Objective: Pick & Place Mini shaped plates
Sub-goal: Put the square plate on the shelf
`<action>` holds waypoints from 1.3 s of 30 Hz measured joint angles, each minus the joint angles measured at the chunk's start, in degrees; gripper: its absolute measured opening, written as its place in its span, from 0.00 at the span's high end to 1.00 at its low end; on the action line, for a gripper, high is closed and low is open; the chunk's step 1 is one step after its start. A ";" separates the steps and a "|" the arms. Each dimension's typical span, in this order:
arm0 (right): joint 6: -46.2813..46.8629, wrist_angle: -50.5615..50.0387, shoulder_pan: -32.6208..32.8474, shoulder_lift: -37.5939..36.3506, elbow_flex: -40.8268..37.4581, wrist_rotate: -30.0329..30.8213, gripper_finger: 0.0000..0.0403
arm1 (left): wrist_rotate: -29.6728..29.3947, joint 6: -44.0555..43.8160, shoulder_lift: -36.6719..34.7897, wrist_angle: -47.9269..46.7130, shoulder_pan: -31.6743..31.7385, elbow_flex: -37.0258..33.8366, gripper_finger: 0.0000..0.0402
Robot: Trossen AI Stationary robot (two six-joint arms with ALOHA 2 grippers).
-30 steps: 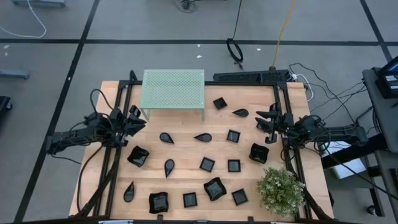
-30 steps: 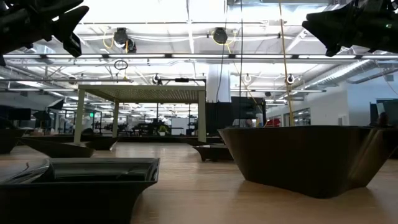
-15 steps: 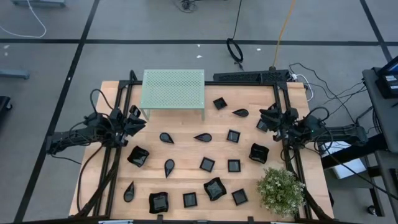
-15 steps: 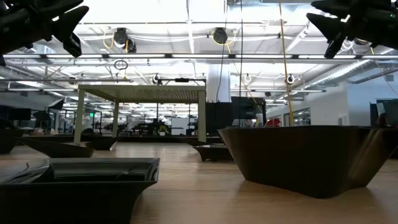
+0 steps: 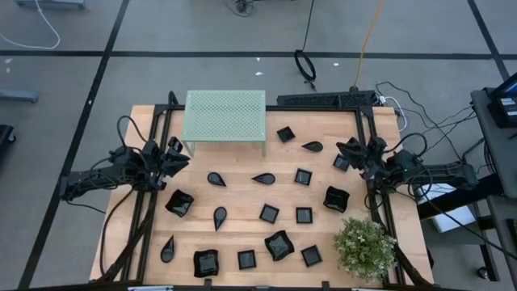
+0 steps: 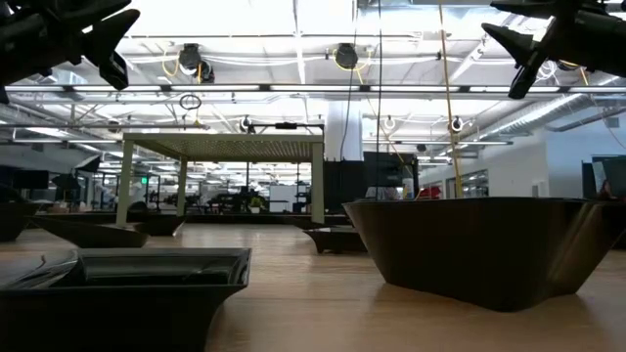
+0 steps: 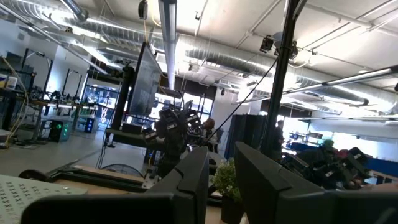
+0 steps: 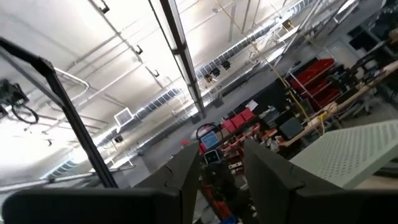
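Scene evenly lit from overhead. Strong glare seen from ceiling lights (image 6: 245, 24) in low view. Near dishes (image 6: 479, 249) rendered dark, slightly soft. Shadows faint.

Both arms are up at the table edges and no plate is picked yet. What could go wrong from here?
The right claw hangs open above a plate near the table edge; a poor descent might knock it off. The plant stands close to the right arm's side and could be brushed. The platform has thin legs near the left claw, which could bump them.
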 joint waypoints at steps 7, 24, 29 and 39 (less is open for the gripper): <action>1.75 0.02 0.00 1.98 1.33 0.24 0.72 | 0.01 0.02 0.00 -0.02 0.00 0.01 0.80; -22.32 -18.74 -0.20 25.49 29.24 1.65 0.72 | -0.02 0.00 0.02 -0.03 0.00 0.01 0.80; -26.31 -27.51 -2.17 33.72 36.50 4.25 0.72 | -0.03 0.00 0.00 -0.02 0.00 0.02 0.80; -22.62 -30.07 -8.03 43.81 37.75 4.16 0.65 | -0.01 0.01 0.01 -0.02 -0.02 0.01 0.80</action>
